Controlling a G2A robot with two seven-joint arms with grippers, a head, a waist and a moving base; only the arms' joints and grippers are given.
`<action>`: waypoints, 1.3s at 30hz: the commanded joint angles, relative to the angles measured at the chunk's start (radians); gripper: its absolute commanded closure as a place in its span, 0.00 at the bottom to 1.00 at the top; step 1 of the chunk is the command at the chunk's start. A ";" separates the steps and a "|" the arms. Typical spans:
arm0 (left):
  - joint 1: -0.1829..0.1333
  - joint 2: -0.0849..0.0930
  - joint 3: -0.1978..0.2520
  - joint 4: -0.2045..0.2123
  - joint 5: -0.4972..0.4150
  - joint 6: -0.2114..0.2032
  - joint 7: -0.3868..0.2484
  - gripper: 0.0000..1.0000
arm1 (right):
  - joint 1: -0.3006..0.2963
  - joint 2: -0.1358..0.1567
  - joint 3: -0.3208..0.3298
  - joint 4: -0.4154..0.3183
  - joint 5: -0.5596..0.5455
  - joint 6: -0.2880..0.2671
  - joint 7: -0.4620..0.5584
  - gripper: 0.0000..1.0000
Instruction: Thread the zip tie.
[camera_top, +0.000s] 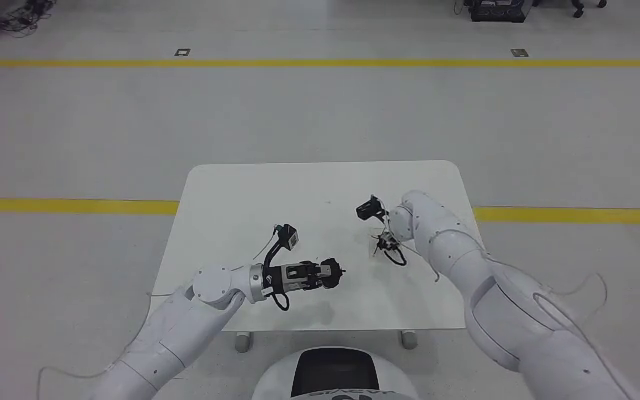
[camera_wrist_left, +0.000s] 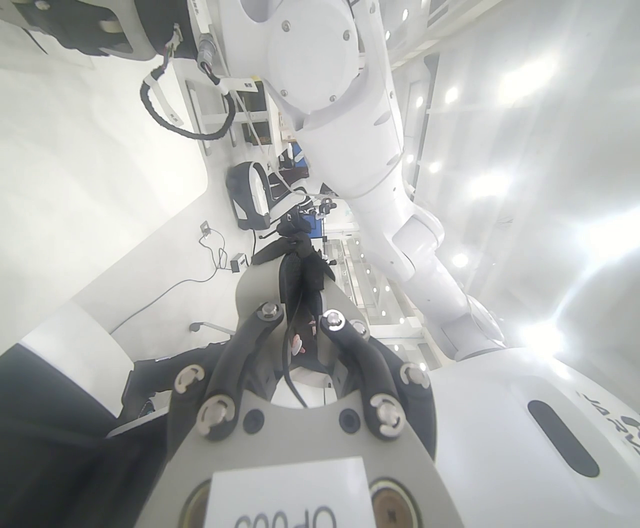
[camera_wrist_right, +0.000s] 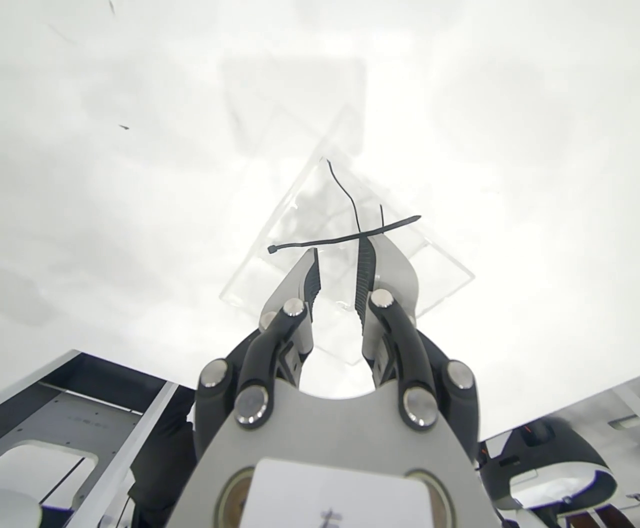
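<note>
My left gripper (camera_wrist_left: 302, 267) is shut on a thin black zip tie (camera_wrist_left: 291, 372), whose strap runs back between the fingers toward the palm. In the top view this gripper (camera_top: 338, 269) hovers over the table's front middle. My right gripper (camera_wrist_right: 340, 262) is mostly shut, pointing down at two black zip ties on a clear square plate (camera_wrist_right: 440, 280). One tie (camera_wrist_right: 320, 243) lies across just past the fingertips, and the other tie (camera_wrist_right: 345, 192) crosses it and runs away. From above, the right gripper (camera_top: 383, 241) sits right of the left one, a short gap apart.
The white table (camera_top: 250, 200) has bare room at its left and far side. Its front edge lies close behind the left gripper. A black cable loop (camera_top: 396, 254) hangs by the right wrist.
</note>
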 joint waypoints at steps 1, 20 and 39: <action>0.000 0.000 0.000 0.000 0.000 0.000 0.000 1.00 | 0.002 -0.006 -0.004 0.009 -0.012 0.006 -0.009 0.82; 0.000 0.000 0.000 0.000 0.000 0.000 0.000 1.00 | 0.016 -0.063 -0.014 0.107 -0.053 0.026 -0.032 0.84; 0.000 0.000 0.000 0.000 0.000 0.000 0.000 1.00 | 0.025 -0.091 -0.011 0.147 -0.090 0.043 -0.057 0.84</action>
